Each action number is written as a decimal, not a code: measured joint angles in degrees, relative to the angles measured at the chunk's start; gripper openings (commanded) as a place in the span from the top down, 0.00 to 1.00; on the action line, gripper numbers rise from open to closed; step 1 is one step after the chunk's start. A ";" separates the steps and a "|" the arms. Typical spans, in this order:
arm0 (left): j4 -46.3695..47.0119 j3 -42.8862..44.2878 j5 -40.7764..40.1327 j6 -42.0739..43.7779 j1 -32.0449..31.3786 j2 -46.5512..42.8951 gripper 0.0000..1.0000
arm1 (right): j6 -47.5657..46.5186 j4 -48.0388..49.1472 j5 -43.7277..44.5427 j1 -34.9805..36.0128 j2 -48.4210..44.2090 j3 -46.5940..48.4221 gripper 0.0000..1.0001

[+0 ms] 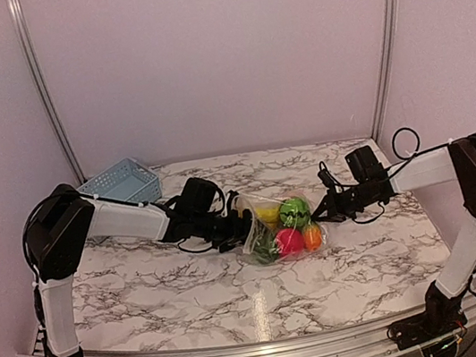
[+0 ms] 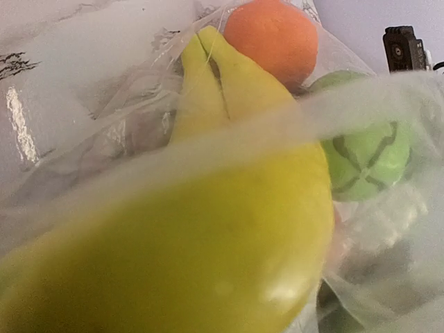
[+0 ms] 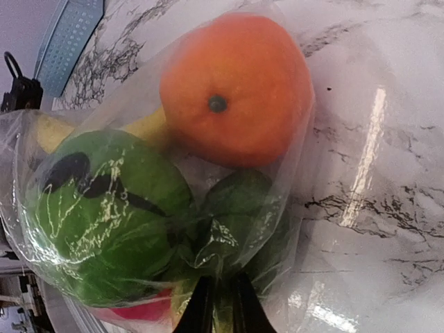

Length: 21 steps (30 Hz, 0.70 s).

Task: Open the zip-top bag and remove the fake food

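Emptying the open bag (image 1: 275, 227) is the step in hand: it lies on the table (image 1: 194, 303) at the frame's centre, with all the food (image 1: 295, 213) inside it. The right gripper (image 3: 222, 309), at the bag's right end, is pinched on the film. The left gripper (image 1: 235, 230) sits at the bag's left edge; it is open, and the banana (image 2: 208, 229) fills its view. Next, likely, the left must close on the banana and pull it out against the right's hold. No writing shows.
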 measured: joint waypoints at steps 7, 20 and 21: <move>-3.41 4.22 -1.14 0.83 -0.09 3.15 0.19 | 1.40 2.32 -1.36 0.85 -1.38 -2.60 1.00; -1.22 -0.94 -0.07 -0.28 2.43 0.11 0.57 | 2.21 0.83 3.23 -0.44 -9.07 -6.64 1.00; -1.38 -1.77 -0.26 -0.26 2.86 -0.72 0.58 | 2.43 0.83 3.67 -0.55 -9.55 -6.91 1.00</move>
